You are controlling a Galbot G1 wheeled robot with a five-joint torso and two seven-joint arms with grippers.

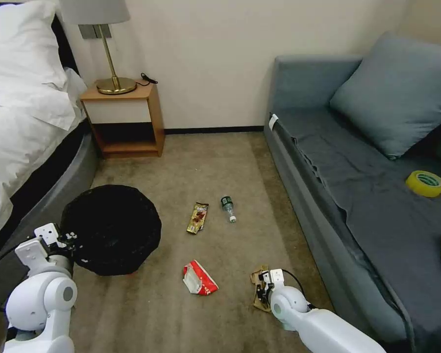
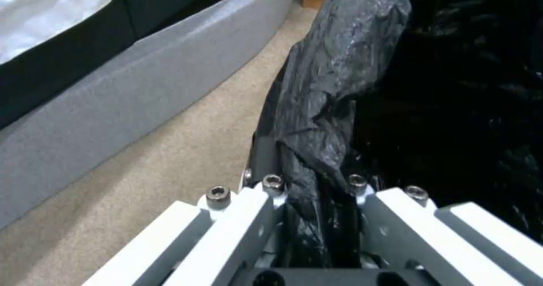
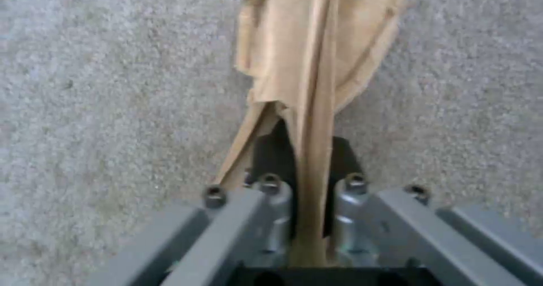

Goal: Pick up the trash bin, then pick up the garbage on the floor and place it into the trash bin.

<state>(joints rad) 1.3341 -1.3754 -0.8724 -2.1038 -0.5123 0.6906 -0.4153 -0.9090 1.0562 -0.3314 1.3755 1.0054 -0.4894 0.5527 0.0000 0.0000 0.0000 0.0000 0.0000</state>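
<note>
Both tools engaged: bin rim and paper gripped.

The left tool (image 2: 317,192) is pinched on the rim of the round trash bin lined with crinkled black plastic (image 1: 113,228), beside the bed. The right tool (image 3: 308,188) is clamped on the crumpled brown paper (image 3: 317,65) at the carpet (image 1: 147,304), right of the crushed red-and-white packet (image 1: 200,278).

Left pincer (image 2: 317,184) clamps the trash bin (image 2: 339,86) bag-lined rim above carpet (image 2: 169,171)
</note>
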